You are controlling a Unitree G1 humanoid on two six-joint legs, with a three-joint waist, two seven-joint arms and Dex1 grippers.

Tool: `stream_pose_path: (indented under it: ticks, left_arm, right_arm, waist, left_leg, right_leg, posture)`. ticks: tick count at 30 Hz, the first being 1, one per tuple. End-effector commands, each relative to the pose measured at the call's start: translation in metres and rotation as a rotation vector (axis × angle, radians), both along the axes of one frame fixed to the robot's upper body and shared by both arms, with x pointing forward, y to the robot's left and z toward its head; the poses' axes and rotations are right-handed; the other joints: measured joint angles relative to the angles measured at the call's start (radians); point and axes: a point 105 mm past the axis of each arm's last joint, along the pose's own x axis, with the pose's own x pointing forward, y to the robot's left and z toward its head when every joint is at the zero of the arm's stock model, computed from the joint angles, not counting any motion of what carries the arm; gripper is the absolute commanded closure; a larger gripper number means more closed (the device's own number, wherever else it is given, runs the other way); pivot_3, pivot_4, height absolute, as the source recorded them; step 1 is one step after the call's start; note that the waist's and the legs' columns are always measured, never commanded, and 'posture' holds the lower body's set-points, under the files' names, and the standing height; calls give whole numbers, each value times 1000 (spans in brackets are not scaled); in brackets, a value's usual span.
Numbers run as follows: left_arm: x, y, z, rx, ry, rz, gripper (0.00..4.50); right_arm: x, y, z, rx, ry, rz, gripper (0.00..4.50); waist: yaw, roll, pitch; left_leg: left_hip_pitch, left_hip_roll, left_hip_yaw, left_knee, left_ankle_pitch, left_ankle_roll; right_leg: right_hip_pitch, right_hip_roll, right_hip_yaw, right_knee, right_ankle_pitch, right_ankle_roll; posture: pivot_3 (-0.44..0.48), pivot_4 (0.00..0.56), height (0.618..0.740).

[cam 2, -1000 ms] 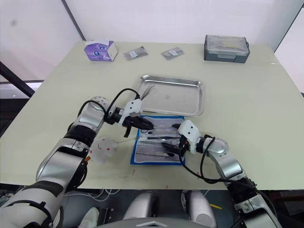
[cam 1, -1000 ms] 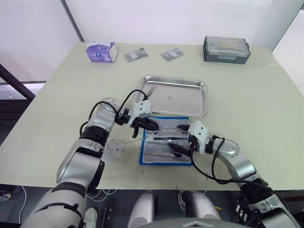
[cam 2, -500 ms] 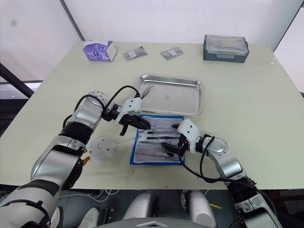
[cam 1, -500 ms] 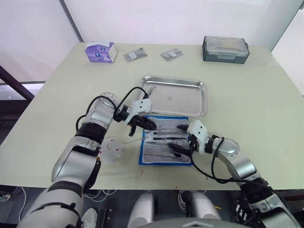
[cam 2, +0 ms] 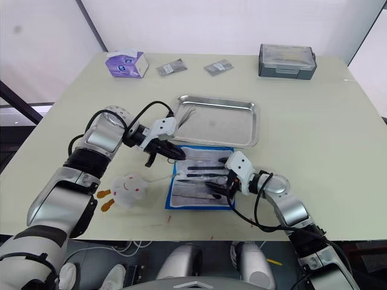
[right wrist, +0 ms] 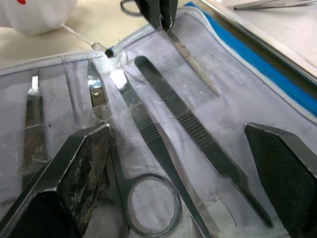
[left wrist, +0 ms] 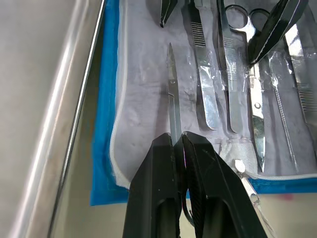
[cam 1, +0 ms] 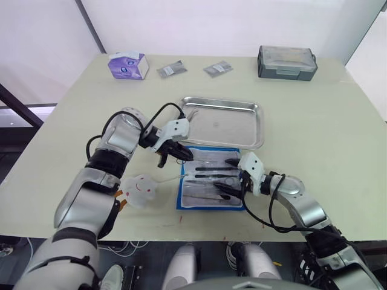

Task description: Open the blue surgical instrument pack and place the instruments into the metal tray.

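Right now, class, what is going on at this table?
The bright-blue fabric instrument pack lies open beside the shiny steel tray. The left gripper is shut on a slim silver tool at the pack's edge nearest the tray. The right gripper sits open over the ring-handled scissors. One thin instrument already lies in the tray.

Tabletop (cam 1: 326,139) cream, wide. Metal tray (cam 1: 257,130) at frame centre, one slim tool at its left end. Just below it, blue surgical instrument pack (cam 1: 182,192) lies open, instruments (cam 1: 208,187) in rows. Left gripper (cam 1: 180,155) at the pack's upper-left corner; right gripper (cam 1: 228,176) over its right side, jaws apart. Purple-white box (cam 1: 129,65) upper left; grey lidded box (cam 1: 287,62) upper right.
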Motion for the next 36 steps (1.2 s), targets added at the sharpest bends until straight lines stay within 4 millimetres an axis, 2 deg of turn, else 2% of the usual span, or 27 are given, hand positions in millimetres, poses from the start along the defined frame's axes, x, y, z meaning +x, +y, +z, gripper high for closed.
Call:
stream_pose_path:
  ticks: [1,16,21,26,30,36]
  left_arm:
    - [-4,0,22,-18,-24,-43,4464]
    - [-15,17,41,-26,-6,-23,4464]
    - [-11,20,63,-100,-34,-4,4464]
    - [-16,37,79,-95,-61,4,4464]
    - [-1,29,93,-214,-113,62,4464]
    - [48,-8,107,-472,-270,412,4464]
  right_arm:
    - [-10,-28,-59,-149,239,-96,0]
    - [-14,-32,-64,-169,297,-120,0]
    - [-14,-32,-64,-177,296,-119,0]
    - [-14,-32,-64,-180,290,-118,0]
    - [-14,-32,-65,-180,288,-117,0]
    - [-13,-30,-65,-182,282,-110,0]
  waist:
    - [0,0,0]
    - [2,0,0]
    - [2,-1,0]
    - [1,0,0]
    - [6,-2,-1]
    - [2,-3,0]
  left_leg:
    - [0,0,0,0,0,0]
    - [0,0,0,0,0,0]
    - [0,0,0,0,0,0]
    - [0,0,0,0,0,0]
    - [1,0,-1,0,0,0]
    - [0,0,-2,1,0,0]
  right_leg:
    - [0,0,0,0,0,0]
    - [0,0,0,0,0,0]
    - [0,0,0,0,0,0]
    - [0,0,0,0,0,0]
    - [1,0,-1,0,-1,0]
    - [0,0,-1,0,-1,0]
  posture:
    - [0,150,738]
    - [0,150,738]
    - [0,150,738]
    - [0,150,738]
    - [0,150,738]
    - [0,150,738]
